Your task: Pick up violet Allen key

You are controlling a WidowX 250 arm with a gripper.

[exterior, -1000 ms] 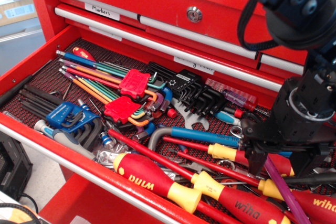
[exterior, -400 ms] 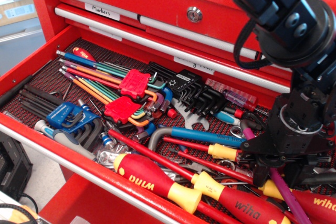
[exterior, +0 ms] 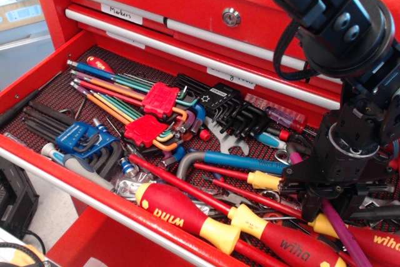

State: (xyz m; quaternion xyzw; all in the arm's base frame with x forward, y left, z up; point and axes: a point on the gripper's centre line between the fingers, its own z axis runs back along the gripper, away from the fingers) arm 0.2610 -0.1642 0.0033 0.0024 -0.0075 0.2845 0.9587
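Leftmost in the open red drawer [exterior: 37, 76] lie a black key set [exterior: 44, 120] and a blue holder [exterior: 78, 137]. Next come two rainbow key sets in red holders [exterior: 159, 99], then black keys [exterior: 234, 114] by the back wall. Along the front lie red-and-yellow screwdrivers [exterior: 187, 214]. At the right, the black gripper [exterior: 326, 199] is down among the tools, directly over the violet key [exterior: 340, 232], whose shaft runs out beneath it toward the front right corner. Whether its fingers pinch the key I cannot tell.
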